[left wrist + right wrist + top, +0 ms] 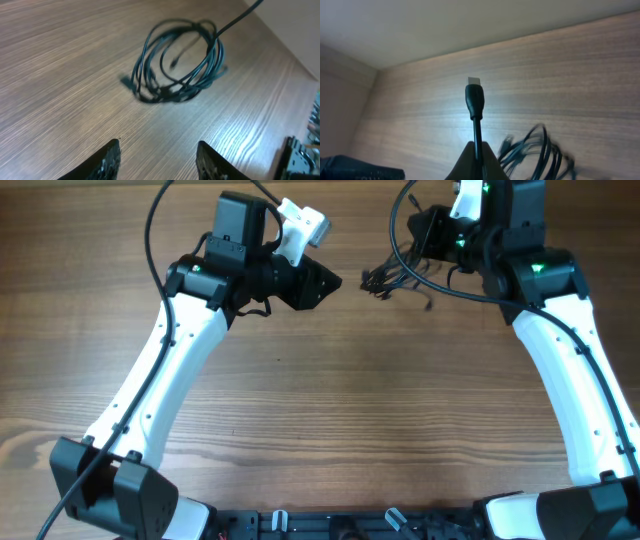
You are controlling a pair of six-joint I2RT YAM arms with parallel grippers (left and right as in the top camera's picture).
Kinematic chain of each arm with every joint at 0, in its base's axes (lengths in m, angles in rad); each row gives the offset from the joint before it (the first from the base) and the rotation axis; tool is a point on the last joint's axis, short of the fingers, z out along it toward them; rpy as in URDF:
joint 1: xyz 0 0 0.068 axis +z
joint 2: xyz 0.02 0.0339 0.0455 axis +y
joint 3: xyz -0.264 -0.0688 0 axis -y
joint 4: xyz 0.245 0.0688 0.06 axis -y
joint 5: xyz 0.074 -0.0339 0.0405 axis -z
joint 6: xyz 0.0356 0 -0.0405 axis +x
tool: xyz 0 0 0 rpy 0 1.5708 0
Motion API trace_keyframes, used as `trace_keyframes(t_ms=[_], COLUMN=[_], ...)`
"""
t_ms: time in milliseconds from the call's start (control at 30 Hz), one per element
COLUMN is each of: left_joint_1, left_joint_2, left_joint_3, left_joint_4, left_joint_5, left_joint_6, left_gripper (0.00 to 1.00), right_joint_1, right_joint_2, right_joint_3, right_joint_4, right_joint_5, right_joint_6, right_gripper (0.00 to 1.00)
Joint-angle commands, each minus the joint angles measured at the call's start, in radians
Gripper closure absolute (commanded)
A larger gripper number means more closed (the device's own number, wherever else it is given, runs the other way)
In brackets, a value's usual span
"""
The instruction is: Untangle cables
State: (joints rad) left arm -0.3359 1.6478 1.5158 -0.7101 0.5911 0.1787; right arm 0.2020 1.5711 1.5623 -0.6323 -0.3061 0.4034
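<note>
Robot lab bench, wood-grain table [330, 410], 2 white arms [170, 370], plain wall [420, 25]

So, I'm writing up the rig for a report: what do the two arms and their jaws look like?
Both the left arm and right arm have white links, black joints and bases, small green lights and a thick black cable running alongside. The left gripper has black, textured jaws.
</note>
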Motion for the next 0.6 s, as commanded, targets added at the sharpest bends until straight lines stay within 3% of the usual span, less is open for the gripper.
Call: trace_keyframes(t_ms=[0, 167, 300, 367, 567], left_joint_1=[-0.007, -0.009, -0.031, -0.057, -0.137], left_joint_2=[0.046, 0.122, 0.167, 0.177, 0.182], left_joint_3=[-0.013, -0.013, -0.013, -0.013, -0.013], left_joint_4=[0.006, 0.006, -0.02, -0.005, 0.041], left_joint_5=[0.145, 0.348, 0.539, 0.523, 0.276], left_joint_6=[0.108, 0.226, 0.425, 0.428, 0.427], left_gripper=[0.51, 0.49, 0.28, 0.25, 0.26], right_joint_1=[-0.003, -0.003, -0.003, -0.003, -0.003], right_joint_2=[0.006, 0.006, 0.006, 0.006, 0.006], right_joint_3=[0.035, 0.035, 0.035, 0.035, 0.035], right_joint_4=[-0.019, -0.005, -0.006, -0.005, -0.01], right_joint_5=[0.003, 0.003, 0.003, -0.008, -0.092], right_joint_6=[-0.066, -0.033, -0.018, -0.008, 0.019], right_gripper=[0.96, 0.96, 0.96, 0.96, 0.96])
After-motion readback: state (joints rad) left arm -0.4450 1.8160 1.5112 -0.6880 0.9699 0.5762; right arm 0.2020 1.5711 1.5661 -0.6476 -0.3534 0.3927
